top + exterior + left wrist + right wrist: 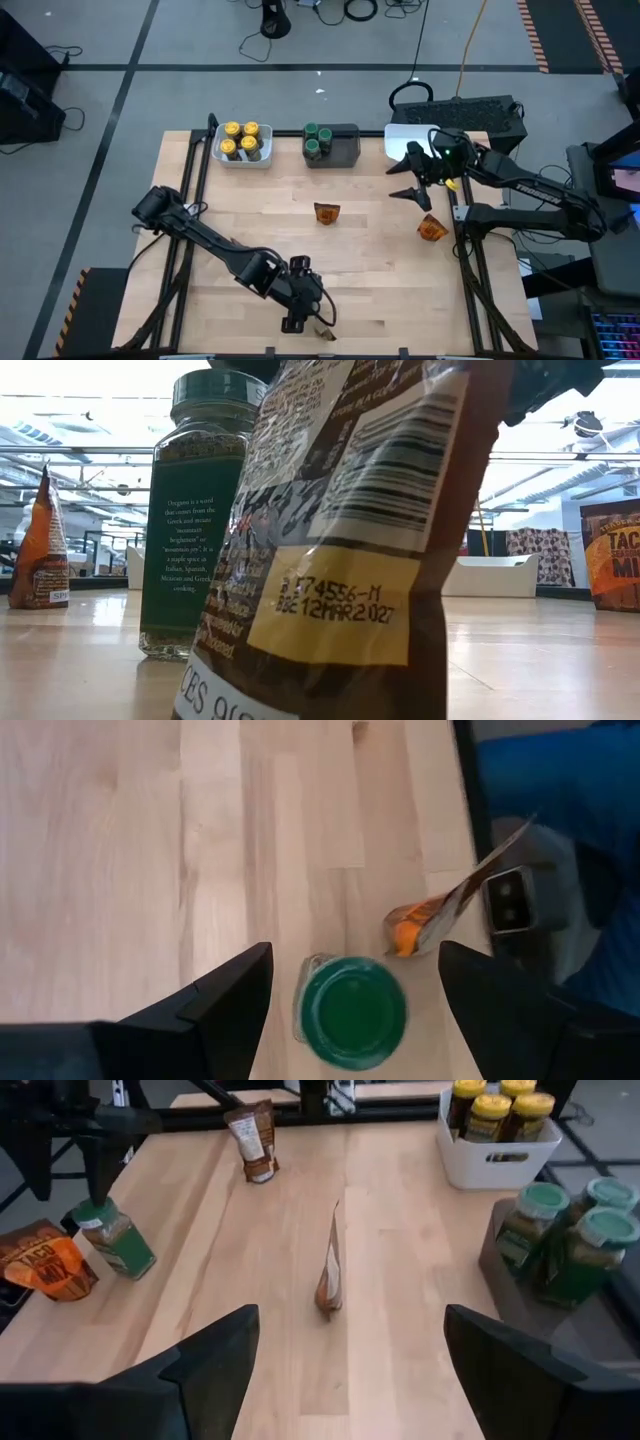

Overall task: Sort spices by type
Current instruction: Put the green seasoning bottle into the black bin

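Note:
A green-lidded jar [352,1012] stands upright on its base near the table's near edge, by a brown packet [440,915]. My left gripper [355,960] hangs over it, open, fingers pointing down, one on either side of the lid with a gap on both sides. In the high view that gripper [298,305] hides the jar. Yellow-lidded jars [243,140] fill a white bin; green-lidded jars [318,140] stand in a dark grey bin. Packets stand mid-table [326,212] and right [432,228]. My right gripper [402,180] hovers open at the far right.
A second white bin [400,136] sits at the far right, partly under the right arm. The low camera [510,900] stands at the near edge beside the brown packet [350,540]. Bare wood lies between the bins and the mid-table packet [330,1270].

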